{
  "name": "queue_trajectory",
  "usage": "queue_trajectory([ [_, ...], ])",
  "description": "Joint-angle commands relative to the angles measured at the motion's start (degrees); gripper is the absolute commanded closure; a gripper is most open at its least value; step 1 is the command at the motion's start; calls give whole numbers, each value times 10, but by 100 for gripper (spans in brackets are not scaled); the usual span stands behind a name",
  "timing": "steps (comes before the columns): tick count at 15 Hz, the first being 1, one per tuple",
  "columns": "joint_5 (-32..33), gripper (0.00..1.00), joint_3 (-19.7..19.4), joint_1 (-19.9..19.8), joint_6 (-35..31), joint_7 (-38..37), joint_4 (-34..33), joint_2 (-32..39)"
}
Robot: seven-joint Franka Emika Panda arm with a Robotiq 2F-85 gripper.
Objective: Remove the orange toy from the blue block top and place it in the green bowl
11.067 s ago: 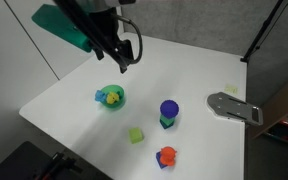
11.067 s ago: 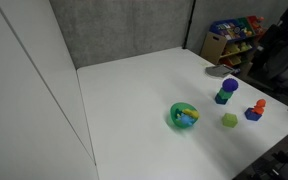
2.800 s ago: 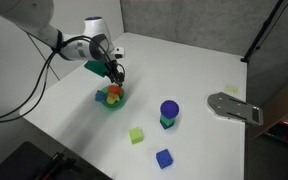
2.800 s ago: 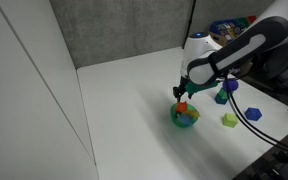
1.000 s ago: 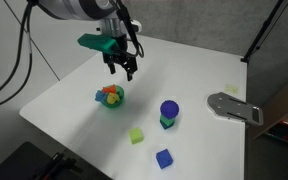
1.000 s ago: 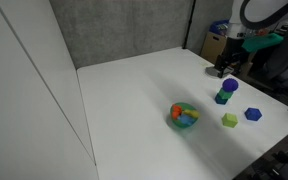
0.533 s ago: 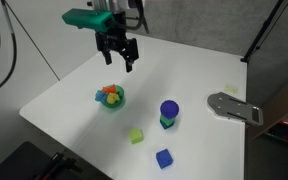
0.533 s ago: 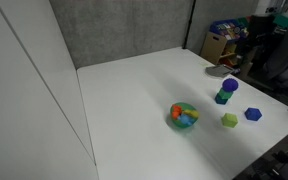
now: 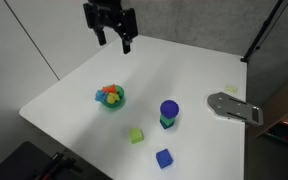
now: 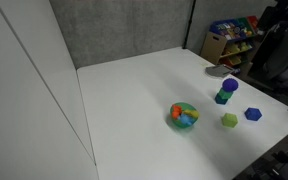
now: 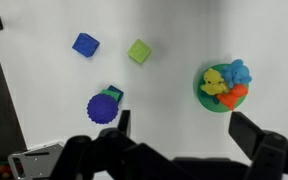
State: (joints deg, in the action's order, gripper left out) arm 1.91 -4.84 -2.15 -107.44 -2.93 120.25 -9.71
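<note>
The orange toy [image 11: 236,95] lies in the green bowl [image 11: 202,98] — end effector [image 9: 112,43] high, spread.

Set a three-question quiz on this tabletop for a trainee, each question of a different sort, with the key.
1. True or false: the orange toy sits on top of the blue block.
2. What does the gripper hold? A) nothing B) the orange toy C) the blue block
3. How many cubes lie on the table outside the green bowl, leaving out the stack with the purple ball?

Key
1. False: the toy lies in the green bowl, and the block's top is bare.
2. A: it hangs open and empty above the table.
3. Two: the blue block and the yellow-green cube.
</note>
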Motion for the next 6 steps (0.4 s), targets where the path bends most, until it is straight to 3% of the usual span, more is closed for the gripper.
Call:
queue_trajectory([
  [1,-14,0,0,-7,4,18,13,-29],
  [6,-6,0,5,-7,3,3,4,-17],
])
